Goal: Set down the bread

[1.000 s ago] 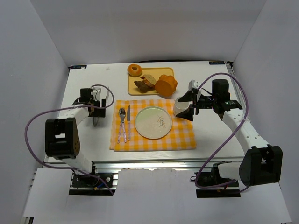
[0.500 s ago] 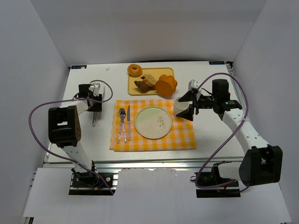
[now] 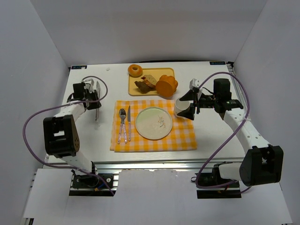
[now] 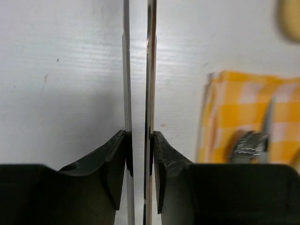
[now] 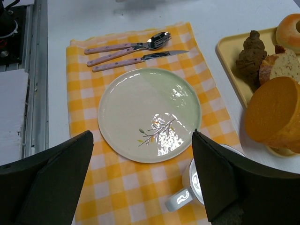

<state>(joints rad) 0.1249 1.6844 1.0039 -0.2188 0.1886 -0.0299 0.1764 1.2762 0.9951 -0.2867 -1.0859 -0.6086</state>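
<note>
Top cam: both bread bits, the dark lumpy chunk [image 3: 140, 86] and the tan slice [image 3: 150, 79], sit on the yellow tray [image 3: 132, 88] behind the plate [image 3: 153, 123], presumably their starting spot.

Left wrist cam: the left gripper [image 4: 140, 140] has its fingers pinched narrow on metal tongs [image 4: 151, 70] left of the plate. My guess is they're for lifting bread cleanly.

Right wrist cam: the right gripper [image 5: 140, 187] has its fingers spread wide and holds nothing, hovering by the mug [image 5: 180, 199] right of the plate.

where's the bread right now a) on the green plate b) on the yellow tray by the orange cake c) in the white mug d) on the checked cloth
b: both bread pieces lie on the yellow tray beside the orange cake, and the green plate is bare.
</note>
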